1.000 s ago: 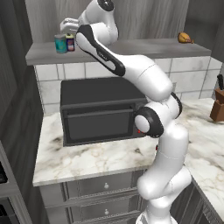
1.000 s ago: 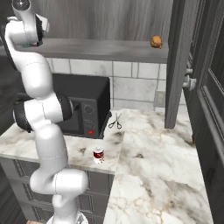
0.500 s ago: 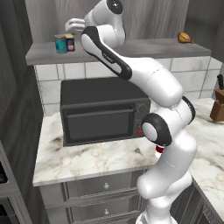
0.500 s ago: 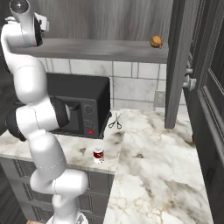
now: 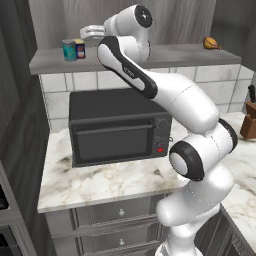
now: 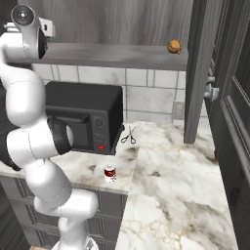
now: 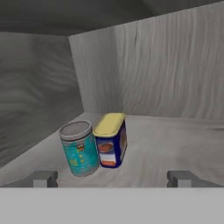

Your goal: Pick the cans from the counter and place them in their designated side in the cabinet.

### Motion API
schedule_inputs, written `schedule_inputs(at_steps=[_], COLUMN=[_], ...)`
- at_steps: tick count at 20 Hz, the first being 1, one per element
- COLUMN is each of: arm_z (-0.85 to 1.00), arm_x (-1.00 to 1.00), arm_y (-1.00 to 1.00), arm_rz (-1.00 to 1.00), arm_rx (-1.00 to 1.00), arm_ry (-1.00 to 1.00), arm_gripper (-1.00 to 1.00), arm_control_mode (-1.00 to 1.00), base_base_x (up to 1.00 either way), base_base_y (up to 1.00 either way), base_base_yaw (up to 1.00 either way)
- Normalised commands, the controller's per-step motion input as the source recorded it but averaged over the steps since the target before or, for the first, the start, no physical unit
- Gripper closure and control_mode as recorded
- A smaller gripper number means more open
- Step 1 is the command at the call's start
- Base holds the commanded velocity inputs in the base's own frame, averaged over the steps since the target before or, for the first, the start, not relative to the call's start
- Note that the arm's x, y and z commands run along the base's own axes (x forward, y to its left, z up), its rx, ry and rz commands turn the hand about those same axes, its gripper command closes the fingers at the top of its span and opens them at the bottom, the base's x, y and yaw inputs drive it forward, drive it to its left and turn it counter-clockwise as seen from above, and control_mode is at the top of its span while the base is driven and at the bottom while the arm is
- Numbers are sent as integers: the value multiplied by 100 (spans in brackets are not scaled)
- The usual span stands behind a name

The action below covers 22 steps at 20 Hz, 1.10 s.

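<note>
- Hand view: my gripper [image 7: 112, 178] is spread wide, holding nothing.
- Yellow-topped blue can [image 7: 111, 140] stands mid-frame, touching the teal can [image 7: 80, 148].
- Red can [image 6: 110, 173] sits lower middle on the counter [image 6: 161, 180].

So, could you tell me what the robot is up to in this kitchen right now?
It is shelving cans in the cabinet. The yellow-topped blue can already stands on the shelf's left end, upright right beside a teal can. The tool hovers open just in front of them, holding nothing. The red can with white bands stands on the counter near its front edge, not yet picked up. A brown-orange food item sits at the shelf's right end.
</note>
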Motion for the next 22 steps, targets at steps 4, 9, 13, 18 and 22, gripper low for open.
schedule_inputs(at_steps=[4, 9, 13, 18, 22], arm_z=[13, 11, 10, 8, 5], arm_x=[-37, -41, -43, -45, -47], arm_y=[-13, -19, -20, -19, -20], arm_rz=[5, 4, 3, 2, 1], arm_rx=[0, 0, 0, 0, 0], arm_ry=[-13, -11, -9, -8, -7], arm_gripper=[-100, -100, -100, -100, -100], arm_control_mode=[-100, -100, -100, -100, -100], base_base_x=[0, 0, 0, 0, 0], base_base_y=[0, 0, 0, 0, 0], base_base_yaw=[0, 0, 0, 0, 0])
